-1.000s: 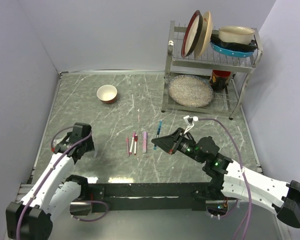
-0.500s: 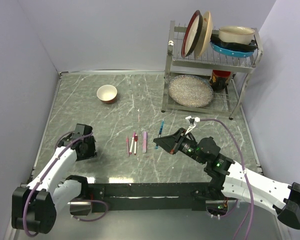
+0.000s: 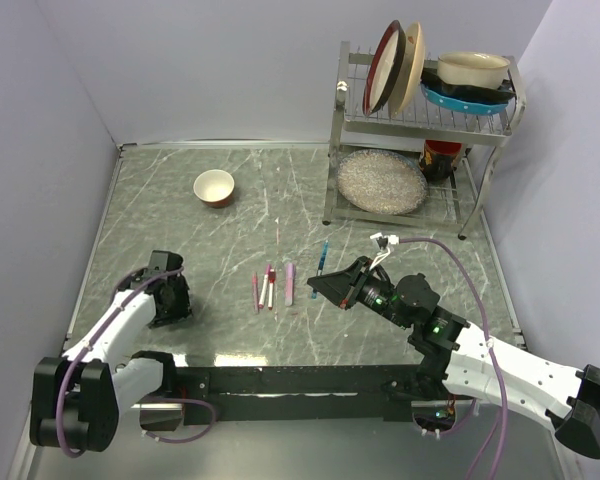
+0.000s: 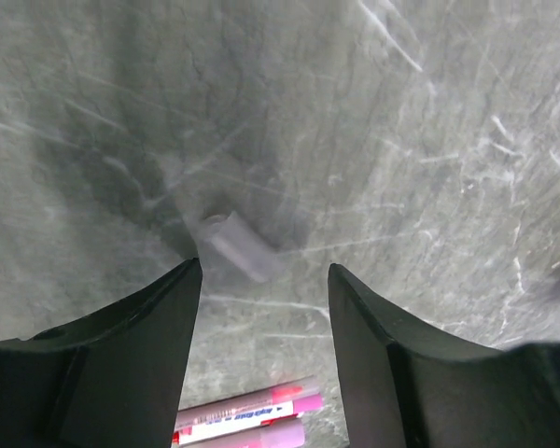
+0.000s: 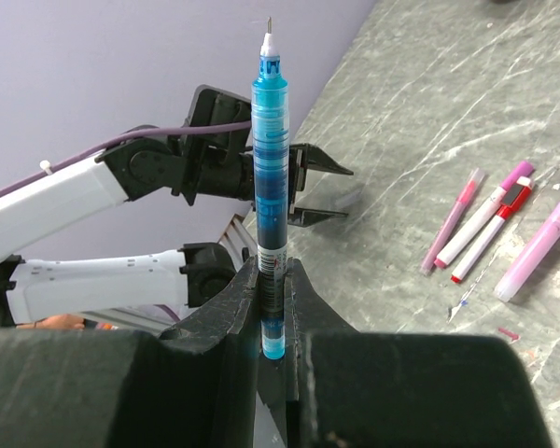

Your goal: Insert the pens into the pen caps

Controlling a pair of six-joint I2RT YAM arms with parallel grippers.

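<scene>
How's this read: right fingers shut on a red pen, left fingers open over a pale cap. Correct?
Not red: the right wrist view shows the right fingers shut on a blue pen. Rest holds: left fingers open over the pale cap.

Soft, even light fills the top view, and the marble table (image 3: pixel 230 230) carries only a faint shadow under the left arm (image 3: pixel 115 330). The left wrist view is dimmer and blurred: a pale cap (image 4: pixel 238 245) lies out of focus beside a grey shadow. In the right wrist view the teal pen (image 5: pixel 270 140) is sharp, while the right gripper's fingers (image 5: pixel 215 327) are dark and soft.
</scene>
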